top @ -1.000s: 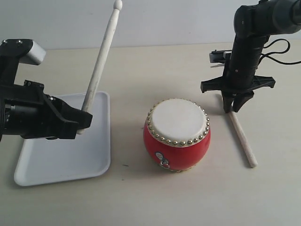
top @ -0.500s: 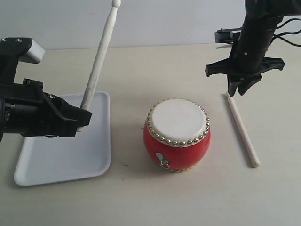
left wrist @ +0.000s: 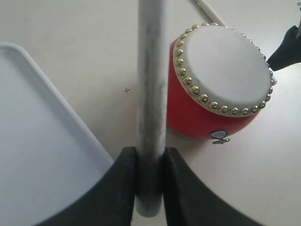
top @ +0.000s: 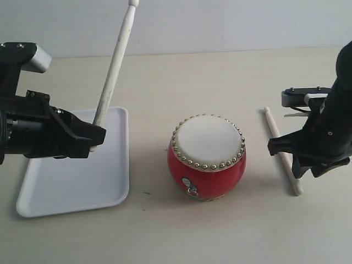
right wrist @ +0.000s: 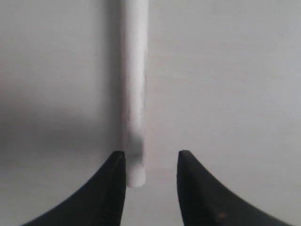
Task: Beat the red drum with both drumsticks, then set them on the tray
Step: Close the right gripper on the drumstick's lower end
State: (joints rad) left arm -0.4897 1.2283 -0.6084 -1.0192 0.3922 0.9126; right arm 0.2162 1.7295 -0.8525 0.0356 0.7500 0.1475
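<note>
Exterior view: the left gripper (top: 94, 138) is clamped on the lower end of the held drumstick (top: 113, 71), which stands steeply tilted with its rounded tip up against the wall behind the desk (top: 181, 77). The grip sits over the far right corner of the tray (top: 71, 190), which lies flat toward the desk's left side; the stick's butt is held clear above the tray. The red drum (top: 206, 159) stands upright at mid-desk, skin up, just to the right of the tray and apart from it. The loose drumstick (top: 273, 127) lies flat on the desk right of the drum, running from far to near, not touching the drum. The right gripper (top: 308, 171) is low over its nearer half and hides part of it. Left wrist view: the left gripper (left wrist: 149, 157) has both jaws pressed against the held drumstick (left wrist: 151, 84) (no gap on either side), with the tray (left wrist: 33, 150) to one side and the red drum (left wrist: 207, 108) to the other. Right wrist view: the right gripper (right wrist: 151, 159) has its jaws spread wider than the loose drumstick (right wrist: 134, 84), whose end lies on the desk between them, close against one jaw with clear desk before the other; nothing is gripped.
</note>
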